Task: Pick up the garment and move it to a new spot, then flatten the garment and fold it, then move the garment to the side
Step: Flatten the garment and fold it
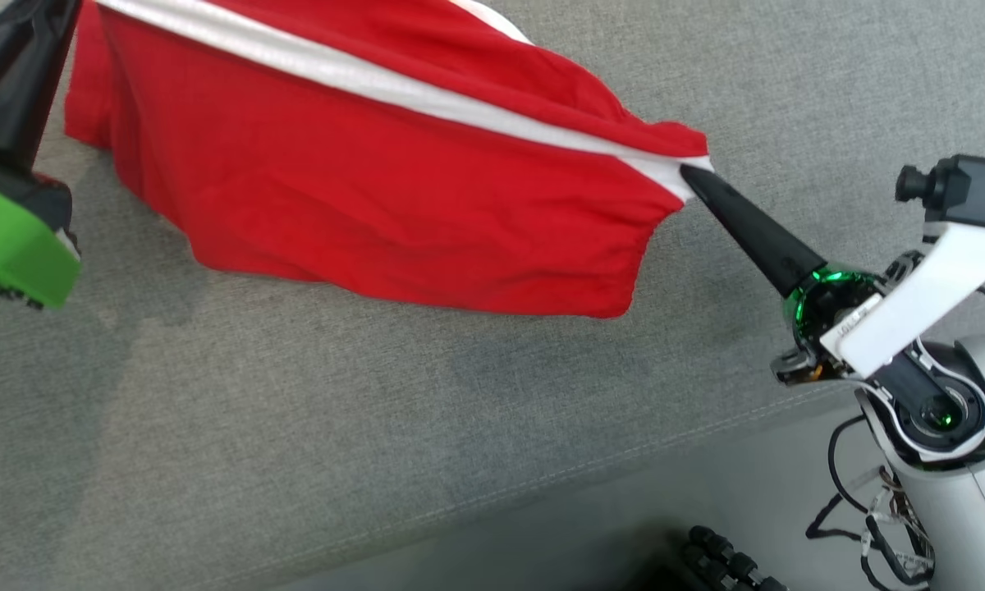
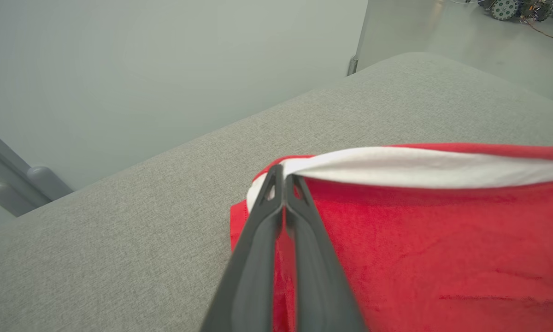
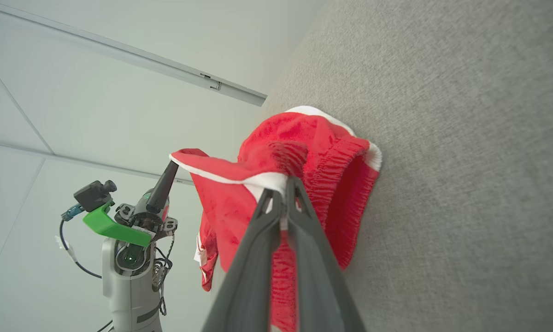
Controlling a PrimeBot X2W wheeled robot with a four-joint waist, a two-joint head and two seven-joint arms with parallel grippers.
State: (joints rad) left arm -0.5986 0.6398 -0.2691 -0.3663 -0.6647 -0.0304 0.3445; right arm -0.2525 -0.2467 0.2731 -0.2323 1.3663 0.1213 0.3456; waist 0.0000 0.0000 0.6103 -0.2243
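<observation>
looks along the left gripper (image 2: 283,177), shut tight at the tips. pinches the white band (image 2: 419,166) at the near corner of the red garment (image 2: 442,249). holds that band taut toward the right edge, with red cloth spread below it. backed by a grey upholstered surface (image 2: 120,240), rounded at its far end. beyond: pale wall (image 2: 143,69), grey rails (image 2: 23,184) at left, glossy floor (image 2: 465,37) and wheeled gear (image 2: 504,8) at top right.

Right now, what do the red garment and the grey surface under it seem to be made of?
Red garment: probably soft knit cloth, matte; it drapes and wrinkles. Grey surface: likely woven upholstery fabric, matte; fine weave and stitched seam show.
</observation>
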